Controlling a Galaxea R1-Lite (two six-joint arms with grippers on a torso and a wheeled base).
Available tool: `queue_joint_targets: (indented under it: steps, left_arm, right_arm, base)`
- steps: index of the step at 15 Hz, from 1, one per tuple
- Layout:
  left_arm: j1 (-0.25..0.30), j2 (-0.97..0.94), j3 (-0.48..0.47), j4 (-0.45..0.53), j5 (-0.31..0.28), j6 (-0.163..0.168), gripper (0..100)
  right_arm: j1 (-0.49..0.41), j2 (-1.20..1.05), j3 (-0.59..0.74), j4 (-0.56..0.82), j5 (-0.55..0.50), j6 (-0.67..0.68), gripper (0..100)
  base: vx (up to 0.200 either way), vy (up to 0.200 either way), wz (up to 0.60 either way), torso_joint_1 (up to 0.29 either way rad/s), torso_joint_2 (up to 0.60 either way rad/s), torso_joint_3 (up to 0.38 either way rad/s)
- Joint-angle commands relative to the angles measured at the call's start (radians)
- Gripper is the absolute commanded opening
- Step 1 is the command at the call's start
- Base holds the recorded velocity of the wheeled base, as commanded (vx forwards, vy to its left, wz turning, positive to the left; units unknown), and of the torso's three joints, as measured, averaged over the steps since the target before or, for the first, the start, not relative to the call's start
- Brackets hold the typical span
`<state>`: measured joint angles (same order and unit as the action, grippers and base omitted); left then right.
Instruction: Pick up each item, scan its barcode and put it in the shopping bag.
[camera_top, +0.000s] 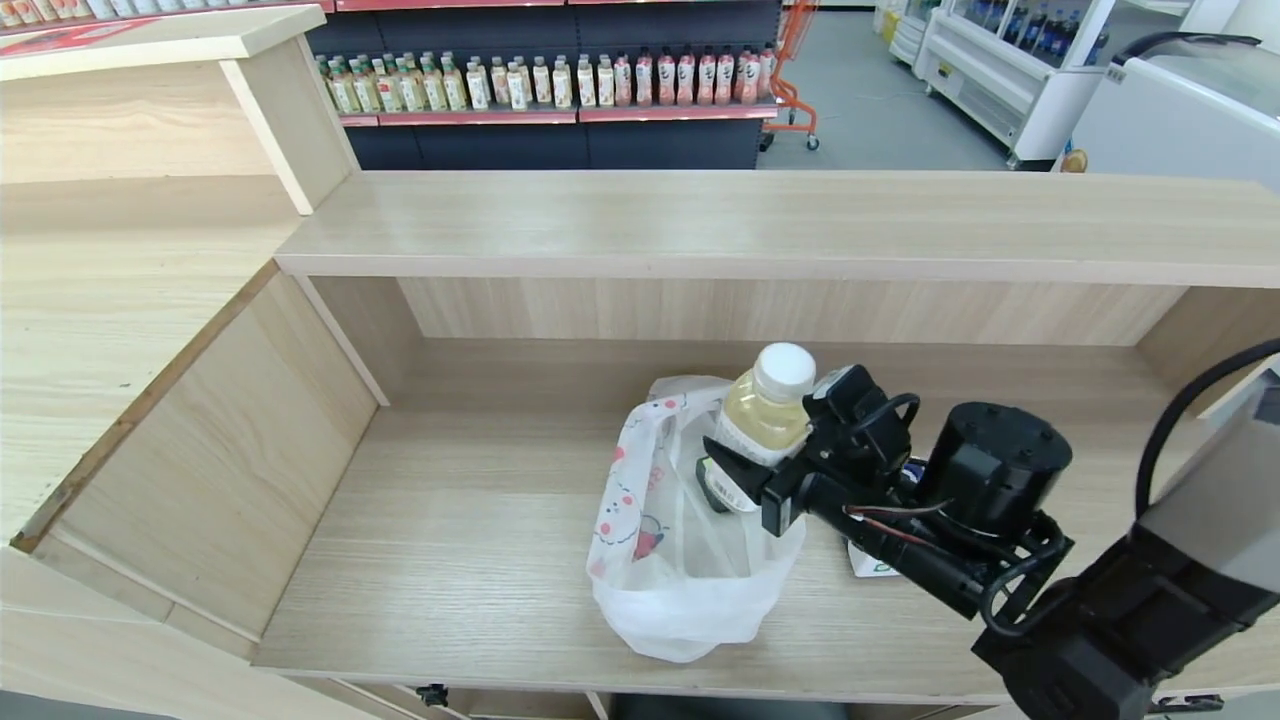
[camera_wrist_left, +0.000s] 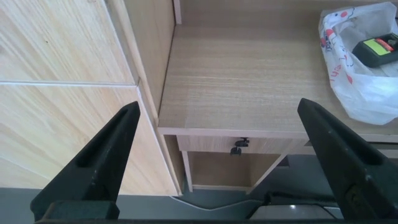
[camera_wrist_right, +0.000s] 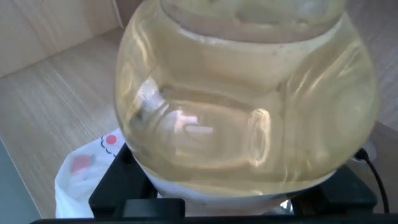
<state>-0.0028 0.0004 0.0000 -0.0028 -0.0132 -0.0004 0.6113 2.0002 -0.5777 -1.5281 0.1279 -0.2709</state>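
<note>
A clear bottle (camera_top: 767, 412) of pale yellow drink with a white cap is held upright in my right gripper (camera_top: 745, 470), which is shut on its lower body just above the mouth of the white printed shopping bag (camera_top: 668, 560) on the counter. Up close in the right wrist view, the bottle (camera_wrist_right: 249, 106) hangs over the bag (camera_wrist_right: 84, 177). My left gripper (camera_wrist_left: 217, 155) is open off the counter's front left corner, with nothing between its fingers. In the left wrist view a dark item with a green and orange label (camera_wrist_left: 376, 51) lies inside the bag (camera_wrist_left: 364, 87).
The wooden counter (camera_top: 450, 540) has a raised back ledge (camera_top: 780, 225) and a side wall on the left (camera_top: 210, 470). A small white box (camera_top: 868, 562) lies on the counter behind my right arm. Shelves of bottled drinks (camera_top: 550, 82) stand far behind.
</note>
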Motion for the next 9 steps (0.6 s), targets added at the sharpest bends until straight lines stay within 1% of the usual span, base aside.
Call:
queue_joint_targets:
  steps: [1,2,4,6,8,9]
  left_arm:
    - [0.000,0.000,0.000,0.000,-0.001,0.000,100]
    - [0.000,0.000,0.000,0.000,-0.001,-0.001,100]
    - [0.000,0.000,0.000,0.000,0.001,-0.001,100]
    - [0.000,0.000,0.000,0.000,0.001,0.000,100]
    - [0.000,0.000,0.000,0.000,0.001,-0.001,100]
    - [0.000,0.000,0.000,0.000,-0.001,0.000,100]
  right_arm:
    - [-0.002,0.095,0.004,-0.037,0.012,-0.005,0]
    - [-0.001,0.097,0.010,-0.041,0.012,-0.004,0]
    - [-0.025,0.106,0.019,-0.035,0.012,0.012,0]
    - [-0.031,0.135,0.025,-0.041,0.019,0.075,0]
    - [-0.033,0.178,-0.007,-0.043,0.055,0.116,0]
    - [-0.033,0.190,-0.002,-0.043,0.105,0.127,0]
  base:
    - [0.000,0.000,0.00,0.000,0.00,0.000]
    - [0.000,0.000,0.00,0.000,0.00,0.000]
    - [0.000,0.000,0.00,0.000,0.00,0.000]
    - [0.000,0.000,0.00,0.000,0.00,0.000]
    - [0.000,0.000,0.00,0.000,0.00,0.000]
    - [0.000,0.000,0.00,0.000,0.00,0.000]
